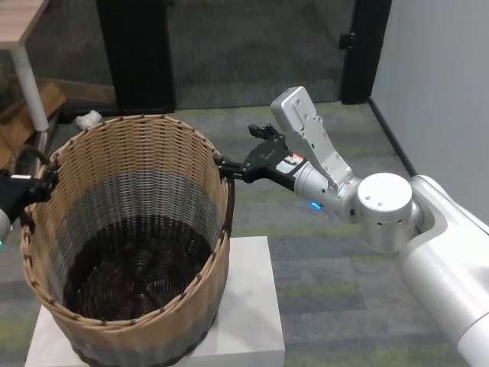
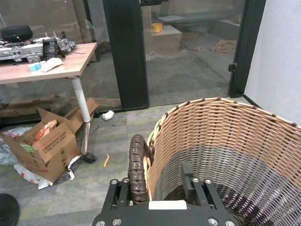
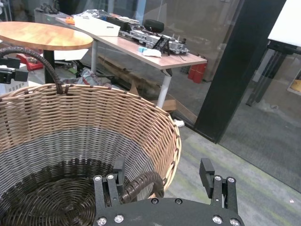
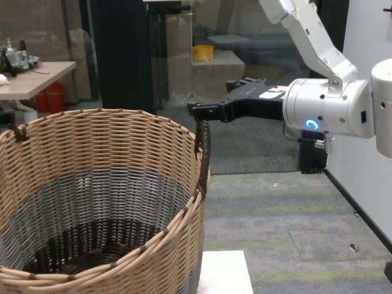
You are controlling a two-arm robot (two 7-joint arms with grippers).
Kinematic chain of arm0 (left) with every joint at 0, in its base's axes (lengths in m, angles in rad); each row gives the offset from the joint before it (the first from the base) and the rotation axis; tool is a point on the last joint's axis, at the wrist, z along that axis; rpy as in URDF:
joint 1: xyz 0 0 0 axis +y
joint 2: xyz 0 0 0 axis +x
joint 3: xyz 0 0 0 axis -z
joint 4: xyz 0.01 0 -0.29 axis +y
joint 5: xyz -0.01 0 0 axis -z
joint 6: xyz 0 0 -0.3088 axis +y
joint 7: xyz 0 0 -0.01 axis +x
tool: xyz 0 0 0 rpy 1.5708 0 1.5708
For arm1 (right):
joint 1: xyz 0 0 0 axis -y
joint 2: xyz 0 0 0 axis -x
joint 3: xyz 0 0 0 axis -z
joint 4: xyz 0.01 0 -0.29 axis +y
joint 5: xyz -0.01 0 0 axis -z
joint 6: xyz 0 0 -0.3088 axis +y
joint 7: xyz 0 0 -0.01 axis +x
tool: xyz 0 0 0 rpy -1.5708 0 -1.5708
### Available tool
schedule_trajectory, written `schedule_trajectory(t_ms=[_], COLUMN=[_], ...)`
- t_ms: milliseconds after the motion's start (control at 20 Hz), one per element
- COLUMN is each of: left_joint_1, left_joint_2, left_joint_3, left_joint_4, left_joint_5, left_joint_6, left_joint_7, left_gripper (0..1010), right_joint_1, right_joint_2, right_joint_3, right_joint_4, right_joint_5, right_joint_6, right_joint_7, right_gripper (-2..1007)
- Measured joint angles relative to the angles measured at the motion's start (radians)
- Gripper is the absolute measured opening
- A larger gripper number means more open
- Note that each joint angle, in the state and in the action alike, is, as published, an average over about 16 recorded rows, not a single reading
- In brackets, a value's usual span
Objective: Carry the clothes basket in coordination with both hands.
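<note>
**Basket on the white stand, my grippers spread at its handles**

The clothes basket [image 1: 130, 245] sits upright on a white stand [image 1: 248, 306], which rests on grey-green carpet [image 1: 336, 283]. The basket takes up most of the stand's top; a bare strip shows on my right.

My right gripper [image 3: 162, 181] is at the basket's right loop handle [image 3: 141, 183]. Its fingers [image 3: 207, 172] stand wide apart, with the dark wrapped handle lying close to one finger and not pinched. My left gripper [image 2: 155, 186] is at the left handle [image 2: 138, 169]; its fingers [image 2: 187, 176] are spread too, one on either side of the handle and rim, not clamped.

Behind the basket, dark pillars [image 1: 137, 53] frame glass partitions. To my left a wooden desk [image 2: 47, 70] on a white leg holds electronics, and an open cardboard box [image 2: 47, 146] lies on the floor below it. A pale wall [image 1: 435, 84] runs along my right.
</note>
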Motion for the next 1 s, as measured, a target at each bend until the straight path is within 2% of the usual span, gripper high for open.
schedule_trajectory(t_ms=[150, 350, 700, 850, 1000], left_joint_1=[0.003, 0.012, 0.035, 0.042, 0.042], left_joint_2=[-0.001, -0.003, -0.010, -0.012, -0.013], left_joint_3=[0.000, 0.000, 0.001, 0.005, 0.012], left_joint_4=[-0.009, -0.037, -0.117, -0.152, -0.178], left_joint_5=[0.003, 0.011, 0.033, 0.042, 0.048], left_joint_6=[0.011, 0.042, 0.089, 0.076, 0.038], left_joint_7=[0.005, 0.015, 0.024, 0.017, 0.003], left_gripper=[668, 794, 946, 982, 1000], right_joint_1=[0.000, 0.000, 0.000, -0.001, -0.002], right_joint_2=[0.000, 0.000, 0.000, 0.000, 0.000], right_joint_3=[0.000, 0.000, 0.000, 0.001, 0.006], right_joint_4=[0.000, 0.000, 0.000, -0.001, -0.006], right_joint_5=[0.000, 0.000, 0.000, -0.001, -0.003], right_joint_6=[0.000, 0.000, 0.000, -0.002, -0.009], right_joint_7=[0.000, 0.000, 0.000, -0.004, -0.013], right_gripper=[1001, 1002, 1002, 1002, 1002])
